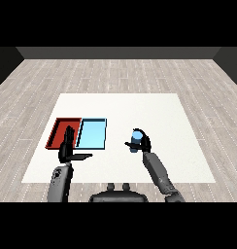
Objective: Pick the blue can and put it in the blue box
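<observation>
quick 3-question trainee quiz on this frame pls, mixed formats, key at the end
1. True or false: the blue can already lies in the light blue tray.
2. Which hand is curled round the can? A) left hand B) right hand
3. Fill in: the red tray lies on the light blue tray's ____ side in the head view.

Key: 1 false, the can is held to the right of both trays. 2 B; the left hand's fingers are straight, over the red tray's near edge. 3 left.
</observation>
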Robot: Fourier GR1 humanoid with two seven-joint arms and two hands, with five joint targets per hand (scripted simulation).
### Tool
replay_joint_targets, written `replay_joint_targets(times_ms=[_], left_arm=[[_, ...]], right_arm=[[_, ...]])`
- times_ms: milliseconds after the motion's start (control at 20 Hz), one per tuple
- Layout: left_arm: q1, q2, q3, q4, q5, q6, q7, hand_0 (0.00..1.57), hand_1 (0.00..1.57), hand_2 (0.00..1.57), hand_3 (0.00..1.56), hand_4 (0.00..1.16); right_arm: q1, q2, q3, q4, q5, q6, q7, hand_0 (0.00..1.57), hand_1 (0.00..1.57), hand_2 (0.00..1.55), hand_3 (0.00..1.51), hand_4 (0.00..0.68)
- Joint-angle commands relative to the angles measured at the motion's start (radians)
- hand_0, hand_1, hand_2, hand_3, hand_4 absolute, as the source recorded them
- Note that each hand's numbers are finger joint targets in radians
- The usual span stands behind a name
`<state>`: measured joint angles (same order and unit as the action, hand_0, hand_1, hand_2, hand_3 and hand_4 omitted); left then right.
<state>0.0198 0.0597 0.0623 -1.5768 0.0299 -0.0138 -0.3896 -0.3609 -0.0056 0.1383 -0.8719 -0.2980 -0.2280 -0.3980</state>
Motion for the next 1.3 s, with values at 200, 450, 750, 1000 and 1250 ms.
replay_joint_targets(times_ms=[200,450,750,1000,1250], left_arm=[[0.006,0.01,0.018,0.005,0.004,-0.006,-0.008,0.0,0.0,0.0,0.0,0.0],[-0.03,-0.04,-0.043,0.018,-0.061,0.055,0.007,0.0,0.0,0.0,0.0,0.0],[-0.01,-0.056,-0.067,0.005,-0.058,0.047,0.021,0.0,0.0,0.0,0.0,0.0],[-0.03,-0.002,-0.042,0.02,-0.037,-0.015,0.009,0.0,0.0,0.0,0.0,0.0],[-0.044,-0.057,-0.137,0.045,-0.046,0.027,0.03,0.0,0.0,0.0,0.0,0.0]], right_arm=[[0.015,0.005,-0.014,0.048,0.039,-0.018,-0.043,1.46,1.46,1.45,1.43,0.53],[-0.045,0.006,0.063,0.024,0.014,-0.078,-0.045,1.46,1.46,1.47,1.32,0.448],[0.02,-0.033,0.131,-0.234,0.132,-0.163,0.055,1.45,1.45,1.47,1.37,0.498],[0.019,-0.007,0.115,-0.33,0.142,-0.142,0.096,1.46,1.46,1.48,1.38,0.514],[0.016,-0.021,0.146,-0.369,0.159,-0.119,0.103,1.45,1.45,1.47,1.36,0.534]])
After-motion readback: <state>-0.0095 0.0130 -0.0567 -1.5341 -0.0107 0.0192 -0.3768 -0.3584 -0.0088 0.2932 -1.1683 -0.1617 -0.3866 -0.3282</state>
